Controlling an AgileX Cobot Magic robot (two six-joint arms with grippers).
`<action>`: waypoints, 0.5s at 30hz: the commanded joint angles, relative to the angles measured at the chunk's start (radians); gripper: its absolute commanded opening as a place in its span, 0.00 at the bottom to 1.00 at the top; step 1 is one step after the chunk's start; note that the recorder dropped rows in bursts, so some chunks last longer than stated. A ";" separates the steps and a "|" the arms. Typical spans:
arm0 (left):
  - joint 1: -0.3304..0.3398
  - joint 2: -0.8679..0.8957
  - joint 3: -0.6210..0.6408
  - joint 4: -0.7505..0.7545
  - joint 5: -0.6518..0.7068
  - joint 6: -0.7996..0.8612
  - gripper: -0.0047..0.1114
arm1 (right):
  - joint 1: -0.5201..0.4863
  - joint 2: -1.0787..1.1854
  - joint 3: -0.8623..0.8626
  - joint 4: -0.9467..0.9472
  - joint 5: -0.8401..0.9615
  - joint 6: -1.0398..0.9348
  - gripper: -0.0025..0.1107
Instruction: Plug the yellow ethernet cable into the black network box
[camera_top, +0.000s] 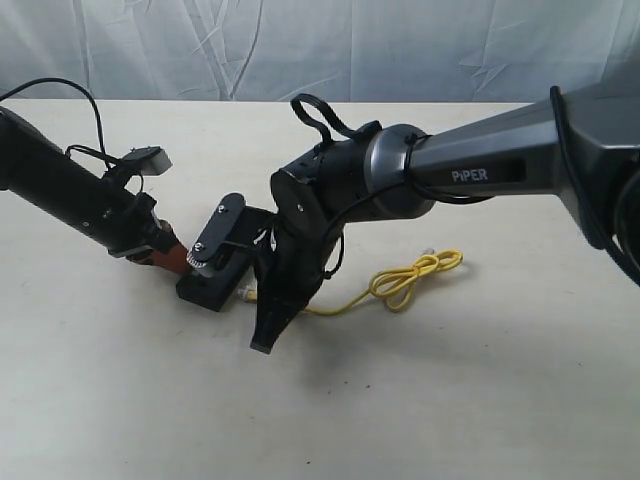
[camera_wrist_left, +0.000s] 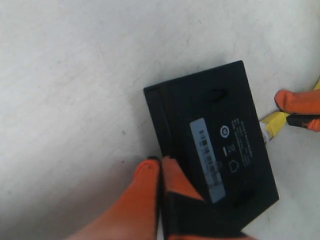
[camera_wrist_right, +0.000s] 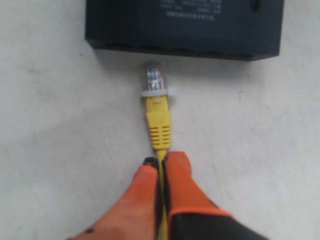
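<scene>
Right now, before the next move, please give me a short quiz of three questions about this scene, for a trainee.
1. True or false: the plug of the yellow ethernet cable is already inside the black network box.
2. What does the right gripper hold? A: the box. B: the cable, just behind its plug. C: nothing.
3. Fill in: the left gripper is shut on nothing and rests against the ____.
Key: 1 false, a gap shows in the right wrist view; 2 B; 3 black network box.

You have the flat black plastic network box (camera_top: 208, 291) (camera_wrist_left: 212, 145) (camera_wrist_right: 185, 25) lying label-up, left of centre. The thin yellow ethernet cable (camera_top: 428, 266) (camera_wrist_right: 158, 122) aims its clear plug (camera_wrist_right: 154, 79) at the box's side, just apart, and its loose loop lies to the right.
</scene>
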 joint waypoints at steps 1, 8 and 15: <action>-0.006 0.013 0.003 0.016 0.000 0.003 0.04 | -0.002 -0.009 0.002 -0.002 -0.033 -0.014 0.02; -0.006 0.013 0.003 0.016 0.000 0.003 0.04 | -0.002 -0.009 0.002 -0.002 -0.046 -0.014 0.02; -0.006 0.013 0.003 0.016 0.000 0.003 0.04 | -0.002 -0.009 0.002 -0.002 -0.047 -0.018 0.02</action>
